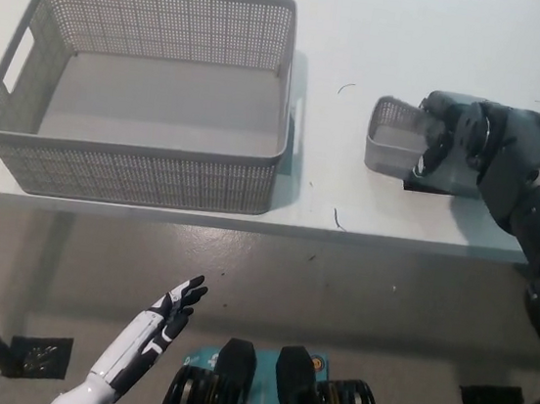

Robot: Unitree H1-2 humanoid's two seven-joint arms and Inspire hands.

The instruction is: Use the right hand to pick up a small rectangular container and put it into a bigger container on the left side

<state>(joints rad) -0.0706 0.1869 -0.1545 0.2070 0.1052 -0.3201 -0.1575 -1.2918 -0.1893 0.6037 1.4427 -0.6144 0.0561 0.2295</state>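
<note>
A small grey perforated rectangular container [391, 144] stands on the white table at the right, its right part covered by my black right hand [448, 135]. The hand's fingers are closed over the container's rim and reach into it; the container looks slightly tilted. The big grey perforated basket [137, 161] stands on the table's left side, with nothing inside it. My white left hand [156, 326] hangs open below the table's front edge at the lower left.
The table's front edge [248, 223] runs across the middle of the picture, with floor below it. A strip of bare table lies between the basket and the small container. Small dark marks [340, 219] show on the table.
</note>
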